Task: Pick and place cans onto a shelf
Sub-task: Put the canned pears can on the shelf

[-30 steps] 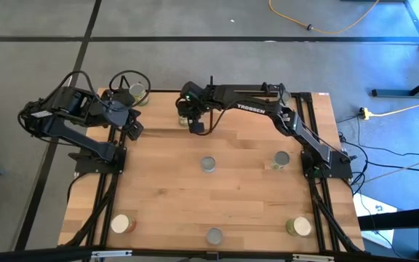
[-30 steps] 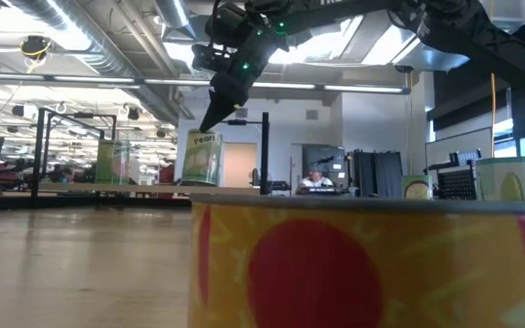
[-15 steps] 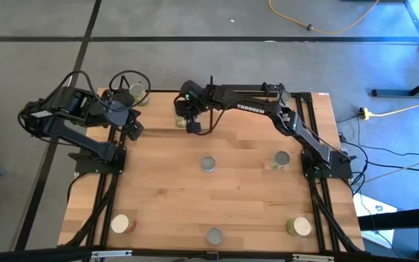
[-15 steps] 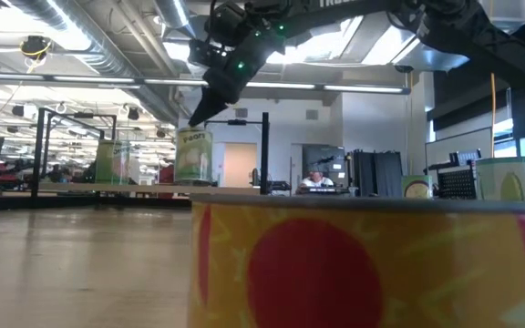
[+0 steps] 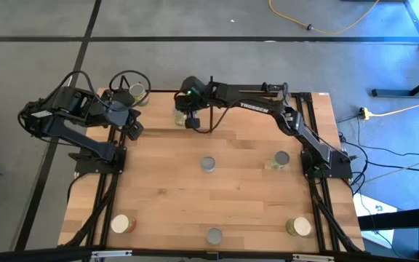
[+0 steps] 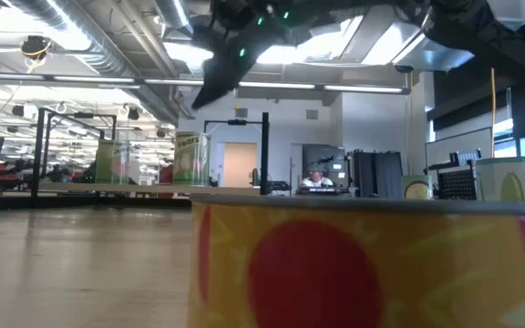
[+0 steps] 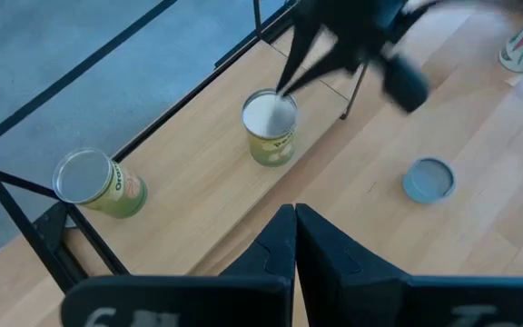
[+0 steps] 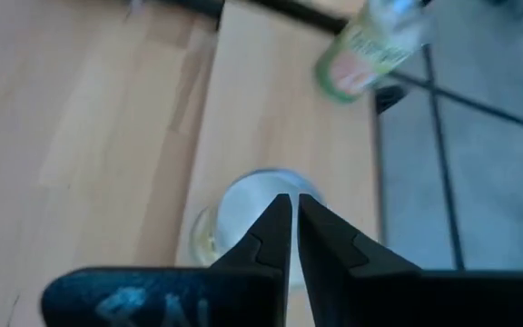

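Light wood forms the shelf, on which we count two cans, well apart; we judge six tins on the tabletop unplaced. The right gripper hangs above the nearer shelved can, fingers almost together, empty; the left gripper, closed and empty, waits beside the shelf.

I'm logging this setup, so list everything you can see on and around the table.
Shelf cans: two, greenish-yellow labels with pale tops, standing on the shelf.
Table cans: six, grey or white tops, spread over the table.
Shelf: one, black posts and a light board, at the table's far edge.
Table: one, light wood.
Cable: one, yellow, on the floor beyond.
Left gripper: shut, beside the shelf.
Right gripper: shut, above one shelf can.
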Controlling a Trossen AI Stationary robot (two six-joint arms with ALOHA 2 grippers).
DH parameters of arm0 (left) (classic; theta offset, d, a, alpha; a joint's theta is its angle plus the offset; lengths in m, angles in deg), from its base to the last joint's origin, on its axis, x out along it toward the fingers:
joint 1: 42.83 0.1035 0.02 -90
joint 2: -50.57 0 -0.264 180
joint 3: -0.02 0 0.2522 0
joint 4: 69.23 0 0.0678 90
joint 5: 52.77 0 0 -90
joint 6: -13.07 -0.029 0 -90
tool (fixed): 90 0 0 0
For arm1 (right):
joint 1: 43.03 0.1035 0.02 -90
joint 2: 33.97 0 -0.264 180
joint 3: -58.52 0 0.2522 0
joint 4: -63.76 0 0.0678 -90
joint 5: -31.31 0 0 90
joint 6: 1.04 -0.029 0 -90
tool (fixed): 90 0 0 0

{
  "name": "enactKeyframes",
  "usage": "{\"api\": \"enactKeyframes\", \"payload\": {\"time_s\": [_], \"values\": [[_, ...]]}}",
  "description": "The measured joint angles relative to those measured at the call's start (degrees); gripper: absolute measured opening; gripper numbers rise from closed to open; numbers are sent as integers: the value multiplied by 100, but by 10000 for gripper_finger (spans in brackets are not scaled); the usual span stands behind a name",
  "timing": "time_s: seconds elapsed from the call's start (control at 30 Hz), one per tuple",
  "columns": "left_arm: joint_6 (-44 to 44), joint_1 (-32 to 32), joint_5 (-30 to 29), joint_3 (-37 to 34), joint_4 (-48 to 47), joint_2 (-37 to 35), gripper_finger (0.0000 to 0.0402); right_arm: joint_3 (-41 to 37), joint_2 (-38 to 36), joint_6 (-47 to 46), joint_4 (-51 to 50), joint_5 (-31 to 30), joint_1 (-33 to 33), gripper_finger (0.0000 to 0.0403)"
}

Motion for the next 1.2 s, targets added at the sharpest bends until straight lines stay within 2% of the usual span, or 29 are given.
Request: {"api": "enactKeyframes", "payload": {"time_s": [0.17, 0.3, 0.6, 0.7, 0.97, 1.2], "values": [[2, 2, -7, 0, 0, 34, 0, 7, -689, 1, -97, -753, 166, 23], [-22, 2, -66, -2, 2, 214, 0, 4, -1210, -18, -120, -1062, 218, 6], [-26, 302, -119, -2, 11, 784, 0, 4, -2128, -188, -165, -1093, 211, 5], [-45, 447, 82, -1, 6, 1041, 0, 4, -2396, -239, -164, -1094, 211, 6], [-1034, 535, 597, -2, 959, 1913, 0, 4, -2911, -799, -223, -1105, 211, 7], [-1442, 540, 592, -2, 1359, 2853, 0, 2, -3235, -1108, -593, -1100, 211, 7]]}}
